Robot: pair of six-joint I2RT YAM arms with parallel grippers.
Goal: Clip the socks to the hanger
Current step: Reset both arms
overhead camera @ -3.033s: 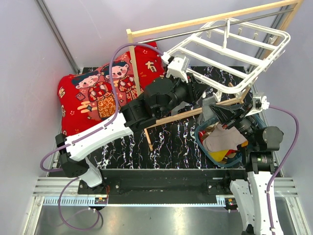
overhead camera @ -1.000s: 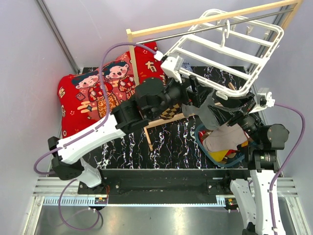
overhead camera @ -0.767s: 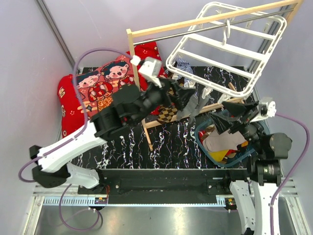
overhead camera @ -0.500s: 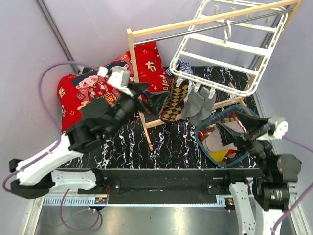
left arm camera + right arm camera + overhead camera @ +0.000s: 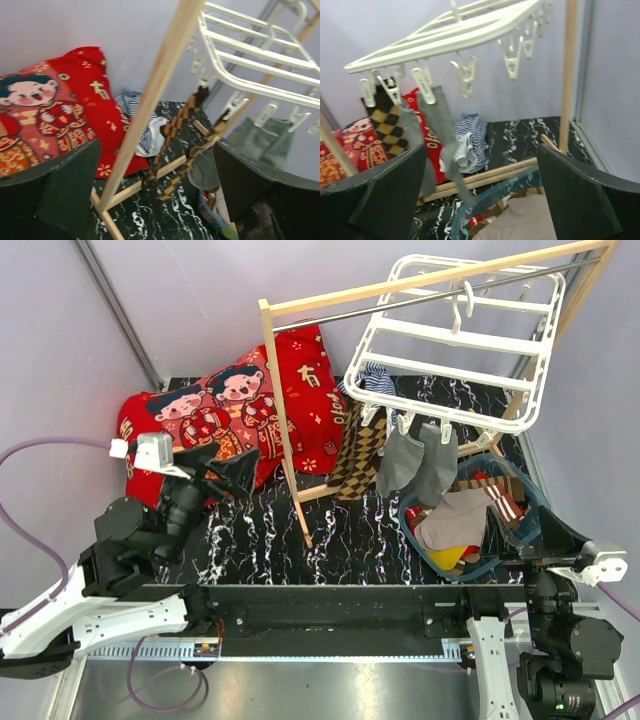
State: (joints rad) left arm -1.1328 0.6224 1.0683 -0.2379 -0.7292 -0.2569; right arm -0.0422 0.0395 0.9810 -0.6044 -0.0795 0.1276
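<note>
Soft, limp fabric, light and floppy: socks (image 5: 452, 526) in the basket (image 5: 404, 518) probably best pinched near the cuff. Left hand (image 5: 228, 466) and right hand (image 5: 525, 530) both spread wide, holding nothing.

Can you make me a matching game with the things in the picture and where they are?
1 checkered socks
2 red cushion
3 basket
4 striped cloth

A full of loose clothes, right side
B clipped to the white hanger
C left back of the table
D on the table beside the red cushion

Pairs: 1-B, 2-C, 3-A, 4-D
</note>
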